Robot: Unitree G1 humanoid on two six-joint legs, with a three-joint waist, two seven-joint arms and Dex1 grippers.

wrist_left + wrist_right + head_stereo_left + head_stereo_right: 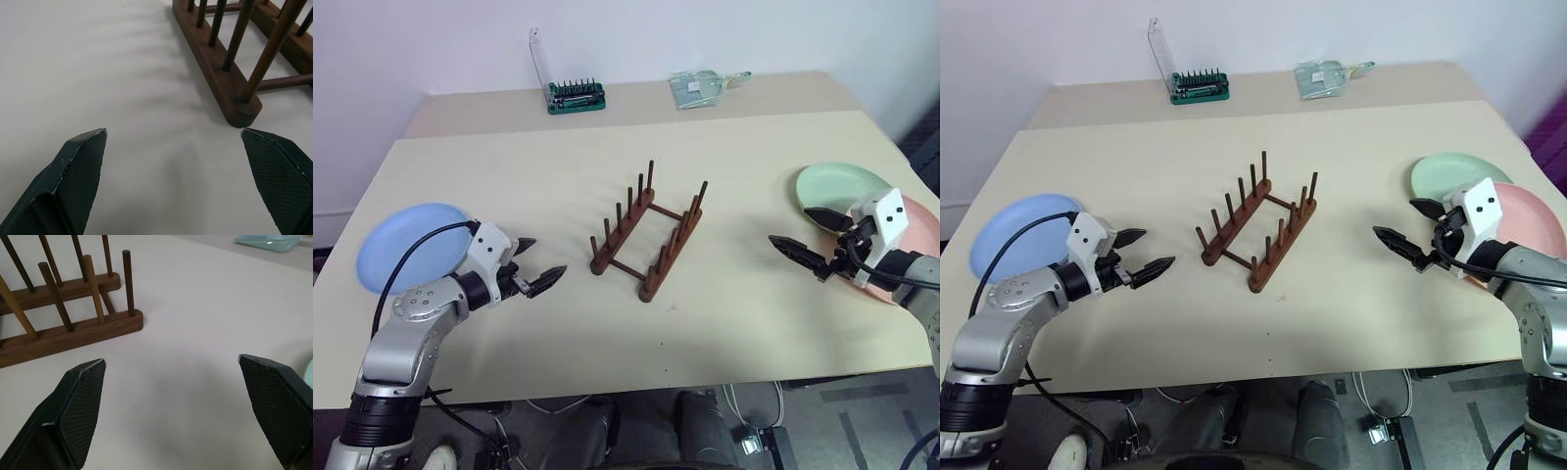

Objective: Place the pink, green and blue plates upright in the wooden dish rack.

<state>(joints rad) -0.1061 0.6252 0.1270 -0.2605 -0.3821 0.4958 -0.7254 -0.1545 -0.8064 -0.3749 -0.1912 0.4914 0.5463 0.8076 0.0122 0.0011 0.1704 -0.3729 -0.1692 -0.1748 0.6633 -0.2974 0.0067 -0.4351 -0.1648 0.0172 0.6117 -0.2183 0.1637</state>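
Observation:
The dark brown wooden dish rack (648,236) stands empty in the middle of the beige table, its pegs upright. The blue plate (406,245) lies flat at the table's left edge, behind my left gripper (536,262), which is open and points toward the rack with nothing between its fingers. On the right, the green plate (837,186) lies flat with the pink plate (918,235) overlapping its near side. My right gripper (813,240) hovers open just left of those two plates, aimed at the rack (73,328). The rack's near end (234,93) shows in the left wrist view.
A green-based screwdriver bit holder (576,95) with a raised clear lid and a clear plastic packet (703,86) sit on the far table. Bare tabletop (509,176) surrounds the rack. The table's front edge runs well below both grippers.

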